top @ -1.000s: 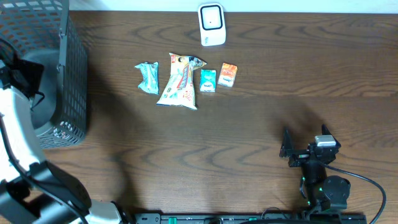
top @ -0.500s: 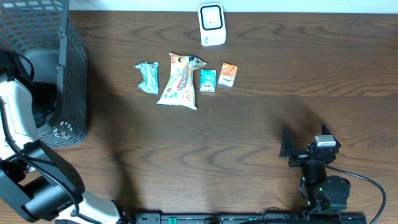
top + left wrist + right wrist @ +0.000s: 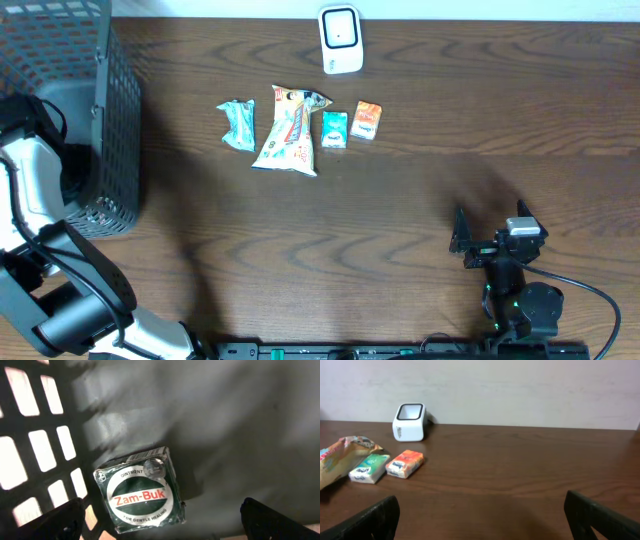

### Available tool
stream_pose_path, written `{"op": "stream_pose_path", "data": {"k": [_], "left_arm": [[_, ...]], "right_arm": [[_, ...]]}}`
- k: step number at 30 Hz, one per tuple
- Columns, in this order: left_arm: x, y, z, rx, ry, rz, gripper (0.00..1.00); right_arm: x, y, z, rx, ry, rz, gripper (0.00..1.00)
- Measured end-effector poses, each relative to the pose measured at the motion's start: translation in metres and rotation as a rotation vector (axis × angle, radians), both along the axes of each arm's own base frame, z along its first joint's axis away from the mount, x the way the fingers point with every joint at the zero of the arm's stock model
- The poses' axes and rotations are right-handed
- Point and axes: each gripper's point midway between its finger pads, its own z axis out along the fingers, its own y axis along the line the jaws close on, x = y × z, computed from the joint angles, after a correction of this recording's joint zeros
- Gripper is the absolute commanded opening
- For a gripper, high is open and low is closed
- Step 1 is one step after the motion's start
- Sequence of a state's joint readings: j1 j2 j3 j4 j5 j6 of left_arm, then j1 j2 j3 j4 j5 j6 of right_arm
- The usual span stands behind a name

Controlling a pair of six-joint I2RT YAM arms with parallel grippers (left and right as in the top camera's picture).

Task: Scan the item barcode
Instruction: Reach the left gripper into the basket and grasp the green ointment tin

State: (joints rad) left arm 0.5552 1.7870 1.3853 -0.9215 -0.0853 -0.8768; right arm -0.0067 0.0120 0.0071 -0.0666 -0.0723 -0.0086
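Left gripper (image 3: 162,517), jaws spread wide, hangs over the Zam-Buk box (image 3: 140,492), which lies flat on the basket (image 3: 30,450) floor beside the mesh wall. It looks like a light, stiff little carton, so pinch it across opposite side edges. Right gripper (image 3: 480,515) is parked with its jaws apart.

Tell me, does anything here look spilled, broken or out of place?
Nothing spilled or broken. The snack bag and small packs beside it lie in a row near the scanner. Only the Zam-Buk box lies askew in the basket, near its mesh wall.
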Motion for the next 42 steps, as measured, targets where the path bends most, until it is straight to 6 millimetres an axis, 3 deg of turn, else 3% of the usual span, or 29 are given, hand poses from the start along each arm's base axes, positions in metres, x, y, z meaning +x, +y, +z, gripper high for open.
{"op": "stream_pose_path", "data": {"k": [10, 17, 26, 29, 32, 35, 42], "left_arm": [[-0.004, 0.001, -0.024, 0.002, -0.011, 0.077, 0.98], [-0.019, 0.016, -0.047, -0.041, 0.027, 0.156, 0.98], [-0.020, 0.019, -0.047, -0.063, 0.010, 0.174, 0.98], [-0.010, 0.028, -0.045, -0.031, -0.037, 0.166, 0.99], [0.019, 0.046, -0.040, 0.021, -0.159, 0.121, 0.99], [0.042, 0.046, -0.038, 0.006, -0.246, 0.033, 0.98], [0.049, 0.033, -0.036, -0.043, -0.273, -0.080, 0.98]], "right_arm": [[0.000, 0.000, 0.000, 0.000, 0.000, 0.000, 0.99], [0.000, 0.000, 0.000, 0.000, 0.000, 0.000, 0.99], [0.000, 0.000, 0.000, 0.000, 0.000, 0.000, 0.99], [0.000, 0.000, 0.000, 0.000, 0.000, 0.000, 0.99], [0.000, 0.000, 0.000, 0.000, 0.000, 0.000, 0.99], [0.000, 0.000, 0.000, 0.000, 0.000, 0.000, 0.99], [0.000, 0.000, 0.000, 0.000, 0.000, 0.000, 0.99]]}}
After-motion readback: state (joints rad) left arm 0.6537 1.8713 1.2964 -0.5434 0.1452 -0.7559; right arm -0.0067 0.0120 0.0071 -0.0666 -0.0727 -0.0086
